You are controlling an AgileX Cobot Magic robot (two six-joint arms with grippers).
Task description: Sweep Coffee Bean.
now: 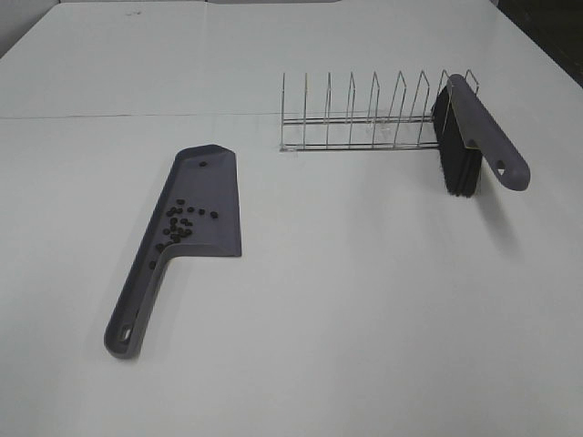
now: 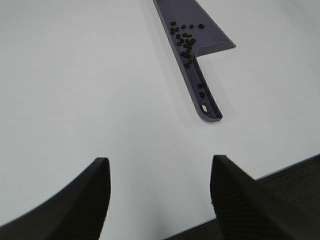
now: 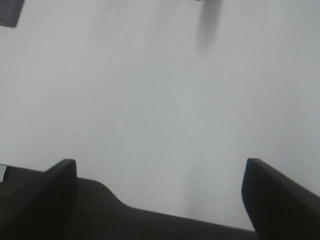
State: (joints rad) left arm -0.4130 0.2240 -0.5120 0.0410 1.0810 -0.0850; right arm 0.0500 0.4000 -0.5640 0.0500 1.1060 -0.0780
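A grey-purple dustpan (image 1: 205, 196) lies on the white table (image 1: 364, 300), left of centre, handle toward the front. Several coffee beans (image 1: 179, 221) lie in its pan and along its handle. It also shows in the left wrist view (image 2: 197, 30) with the beans (image 2: 185, 40). The brush (image 1: 474, 137) with black bristles leans in the wire rack (image 1: 364, 118) at the back right. My left gripper (image 2: 157, 195) is open and empty, over the table's front edge, well short of the dustpan handle. My right gripper (image 3: 160, 197) is open and empty above bare table. Neither gripper shows in the high view.
The wire rack has several upright dividers and stands behind the dustpan to the right. The table's front edge and dark floor (image 2: 295, 185) show in the left wrist view. A corner of the dustpan (image 3: 10, 12) shows in the right wrist view.
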